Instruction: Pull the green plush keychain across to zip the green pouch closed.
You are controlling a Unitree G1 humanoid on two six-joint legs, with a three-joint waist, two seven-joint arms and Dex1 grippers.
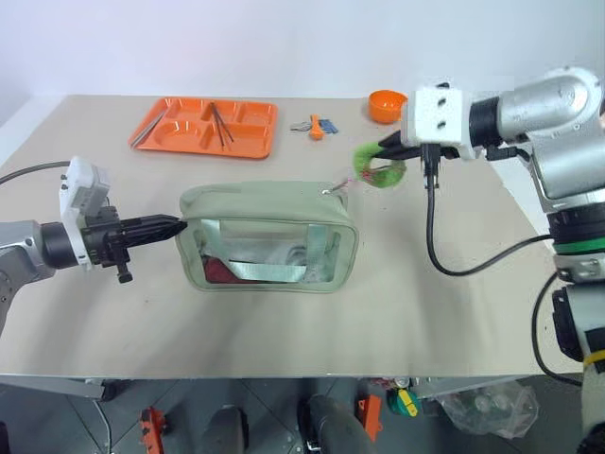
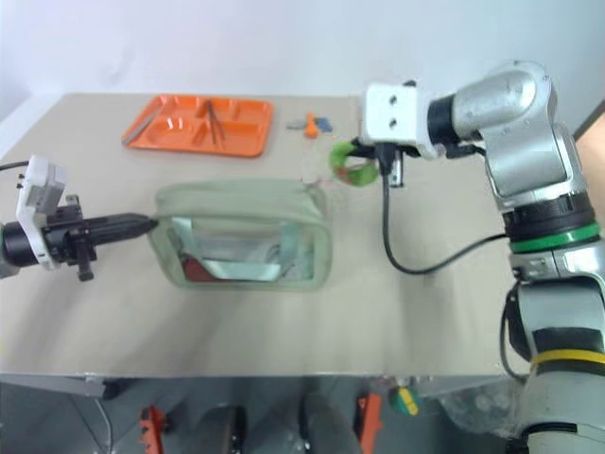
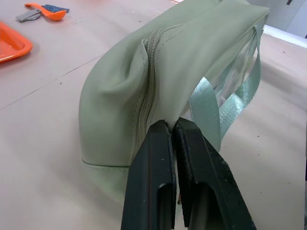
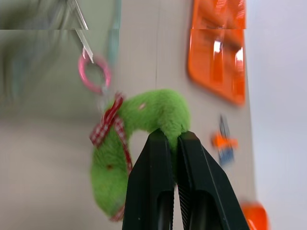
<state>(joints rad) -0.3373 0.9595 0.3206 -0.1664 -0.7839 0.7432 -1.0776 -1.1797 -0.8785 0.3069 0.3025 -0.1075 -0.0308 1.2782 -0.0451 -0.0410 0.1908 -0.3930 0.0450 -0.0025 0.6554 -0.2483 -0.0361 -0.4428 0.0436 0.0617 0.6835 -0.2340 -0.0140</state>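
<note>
The green pouch [image 1: 269,236] lies mid-table, its clear window with red and white contents facing me. My left gripper [image 1: 181,225] is shut on the fabric at the pouch's left end [image 3: 192,57], right beside the zipper line [image 3: 149,72]. The green plush keychain [image 1: 378,168], a lime fuzzy ring with a red checked ribbon, hangs just past the pouch's right top corner. A pink ring [image 4: 94,72] links it to the zipper pull [image 1: 331,192]. My right gripper [image 1: 381,148] is shut on the keychain [image 4: 153,110], with the black fingers [image 4: 153,158] pinching its fuzzy edge.
An orange tray [image 1: 203,128] with utensils sits at the back left. A small orange and blue item [image 1: 319,126] and an orange bowl [image 1: 386,104] lie behind the keychain. A black cable [image 1: 444,246] droops from my right wrist onto the table.
</note>
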